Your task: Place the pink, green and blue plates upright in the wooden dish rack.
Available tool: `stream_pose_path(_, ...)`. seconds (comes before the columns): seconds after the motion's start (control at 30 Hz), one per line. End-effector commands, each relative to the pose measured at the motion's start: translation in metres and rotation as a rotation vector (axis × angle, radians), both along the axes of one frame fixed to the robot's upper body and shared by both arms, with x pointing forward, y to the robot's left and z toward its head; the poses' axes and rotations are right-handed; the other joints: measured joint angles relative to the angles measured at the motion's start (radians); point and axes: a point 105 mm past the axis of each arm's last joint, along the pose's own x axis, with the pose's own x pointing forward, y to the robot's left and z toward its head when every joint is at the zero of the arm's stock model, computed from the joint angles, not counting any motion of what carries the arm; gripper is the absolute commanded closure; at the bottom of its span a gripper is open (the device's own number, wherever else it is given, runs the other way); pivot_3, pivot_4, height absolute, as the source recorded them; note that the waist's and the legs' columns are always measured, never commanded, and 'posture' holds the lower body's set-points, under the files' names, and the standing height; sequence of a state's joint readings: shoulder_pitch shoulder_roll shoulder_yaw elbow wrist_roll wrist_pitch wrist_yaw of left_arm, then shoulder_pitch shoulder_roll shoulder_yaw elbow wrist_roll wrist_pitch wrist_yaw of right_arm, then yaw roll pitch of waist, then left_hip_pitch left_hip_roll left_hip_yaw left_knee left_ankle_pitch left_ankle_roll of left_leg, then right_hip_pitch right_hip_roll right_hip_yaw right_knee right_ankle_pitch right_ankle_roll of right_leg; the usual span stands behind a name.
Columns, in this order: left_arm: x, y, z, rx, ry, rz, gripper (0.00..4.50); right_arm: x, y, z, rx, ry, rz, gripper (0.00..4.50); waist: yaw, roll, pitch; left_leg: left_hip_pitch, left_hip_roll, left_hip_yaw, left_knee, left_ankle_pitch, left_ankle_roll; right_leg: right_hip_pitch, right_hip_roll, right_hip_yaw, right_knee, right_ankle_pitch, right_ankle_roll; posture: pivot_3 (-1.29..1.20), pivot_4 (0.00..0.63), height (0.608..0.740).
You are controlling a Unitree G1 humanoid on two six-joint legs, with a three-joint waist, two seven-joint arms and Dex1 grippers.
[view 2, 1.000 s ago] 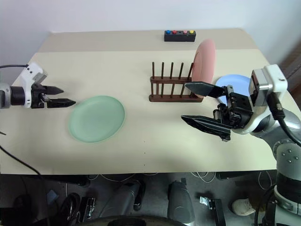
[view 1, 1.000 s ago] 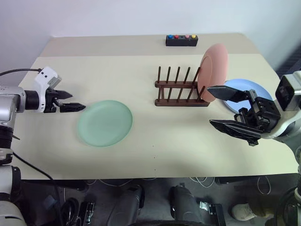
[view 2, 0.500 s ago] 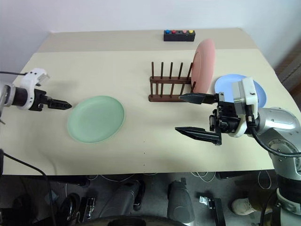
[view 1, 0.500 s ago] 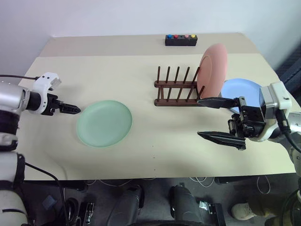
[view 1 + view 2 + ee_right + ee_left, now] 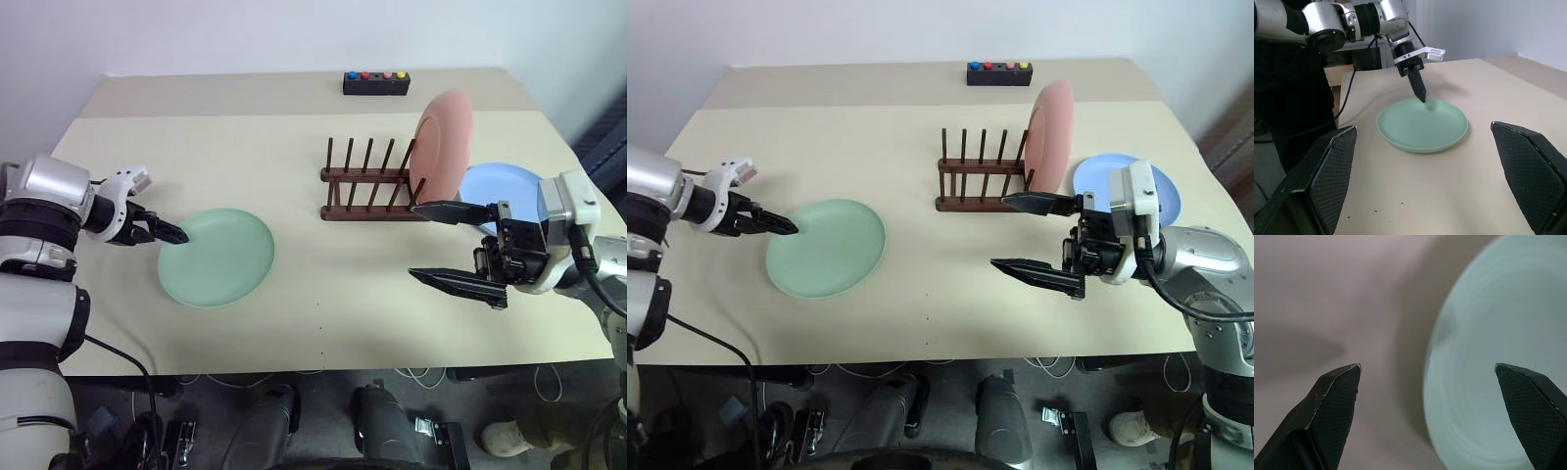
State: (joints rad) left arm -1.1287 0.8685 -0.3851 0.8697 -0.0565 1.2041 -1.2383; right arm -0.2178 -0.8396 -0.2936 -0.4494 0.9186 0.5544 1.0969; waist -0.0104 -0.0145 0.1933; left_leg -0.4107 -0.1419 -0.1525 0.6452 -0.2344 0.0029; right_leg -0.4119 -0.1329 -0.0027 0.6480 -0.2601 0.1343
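The green plate [image 5: 217, 257] lies flat on the left of the table. My left gripper [image 5: 174, 235] is angled down at the plate's left rim and is open; in the left wrist view its fingers [image 5: 1337, 391] stand wide apart on either side of that rim [image 5: 1432, 362]. The pink plate [image 5: 443, 142] stands upright at the right end of the wooden dish rack [image 5: 377, 186]. Flat behind my right gripper [image 5: 414, 242] lies the blue plate [image 5: 509, 186], partly hidden by it. That gripper is open and empty, pointing left above the table, in front of the rack.
A small black box with coloured buttons [image 5: 376, 83] sits at the table's far edge. The rack's other slots [image 5: 358, 166] hold nothing. Bare tabletop [image 5: 333, 284] lies between the green plate and the right gripper.
My left gripper has dropped and rolled at the green plate's left rim. The right gripper has turned slightly and stays open. The plates have not moved.
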Motion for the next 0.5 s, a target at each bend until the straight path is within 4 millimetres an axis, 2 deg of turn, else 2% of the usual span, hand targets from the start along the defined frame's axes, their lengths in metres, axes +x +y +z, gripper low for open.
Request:
stream_pose_path(0.03,-0.002,0.000,0.000,-0.007,0.016,0.006,0.00,-0.005,0.000,0.009,0.017,-0.044,0.006,0.03,-0.001,0.000,0.000,0.000,0.000,0.000,0.000,0.000,0.000,0.000,0.000,0.000,0.000,0.000,0.000,0.00,0.150,0.740)
stream_pose_path(0.13,-0.006,0.000,-0.011,-0.024,0.053,0.023,0.00,-0.003,0.000,0.008,0.014,-0.042,-0.003,0.03,-0.003,0.000,0.000,0.000,0.000,0.000,0.000,0.000,0.000,0.000,0.000,0.000,0.000,0.000,0.000,0.00,0.150,0.740)
stream_pose_path(0.2,-0.008,-0.001,-0.017,-0.037,0.071,0.034,0.53,-0.002,-0.001,0.008,0.014,-0.040,-0.008,0.00,-0.003,0.000,0.000,0.000,0.000,0.000,0.000,0.000,0.000,0.000,0.000,0.000,0.000,0.000,0.000,0.00,0.150,0.740)
stream_pose_path(0.27,-0.009,-0.002,-0.020,-0.047,0.080,0.040,1.35,-0.001,-0.002,0.008,0.014,-0.039,-0.011,0.00,-0.002,0.000,0.000,0.000,0.000,0.000,0.000,0.000,0.000,0.000,0.000,0.000,0.000,0.000,0.000,0.00,0.150,0.740)
stream_pose_path(0.47,-0.010,-0.002,-0.026,-0.047,0.092,0.055,4.42,0.000,-0.004,0.009,0.014,-0.039,-0.021,0.00,0.001,0.000,-0.001,0.000,0.000,0.000,0.000,0.000,0.000,0.000,0.000,0.000,0.000,0.000,0.000,0.00,0.150,0.740)
stream_pose_path(0.5,-0.010,-0.002,-0.026,-0.049,0.092,0.056,4.47,0.001,-0.004,0.009,0.011,-0.040,-0.023,0.00,0.002,0.002,-0.002,0.000,0.000,0.000,0.000,0.000,0.000,0.000,0.000,0.000,0.000,0.000,0.000,0.00,0.150,0.740)
